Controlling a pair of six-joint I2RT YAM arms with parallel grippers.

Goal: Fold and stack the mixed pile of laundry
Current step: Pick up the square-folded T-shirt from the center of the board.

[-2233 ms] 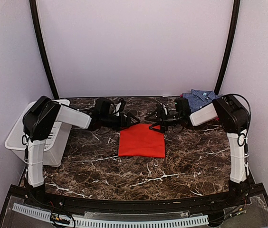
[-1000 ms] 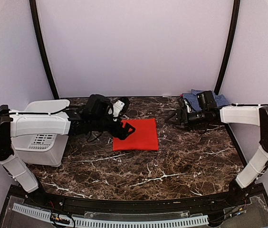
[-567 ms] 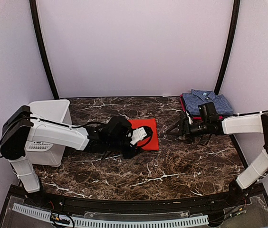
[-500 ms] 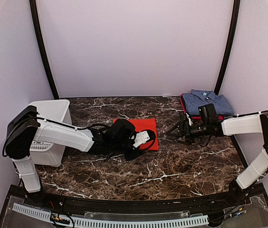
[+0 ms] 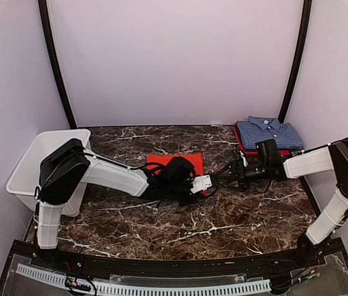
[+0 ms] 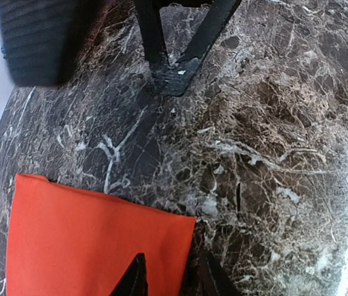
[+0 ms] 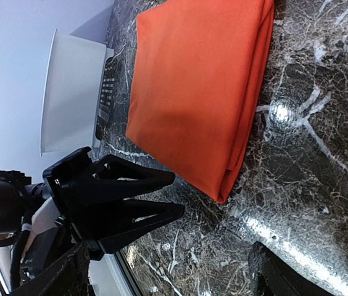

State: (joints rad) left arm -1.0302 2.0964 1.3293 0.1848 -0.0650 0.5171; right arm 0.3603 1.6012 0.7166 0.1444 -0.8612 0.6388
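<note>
Both layers matter: left gripper (image 6: pixel 174 280) straddles orange shirt (image 6: pixel 87 240) corner (can't tell if pinching), bite deeper; right gripper (image 5: pixel 225 175) spread.

The plain orange-red shirt (image 5: pixel 189 161) lies folded into a flat rectangle at the middle of the dark marble table (image 5: pixel 223 216), its layered edges slightly offset at one corner. At about two o'clock from it, in the far right corner, the blue-and-white checked shirt (image 5: pixel 268 132) lies folded flat, collar toward twelve o'clock.
</note>
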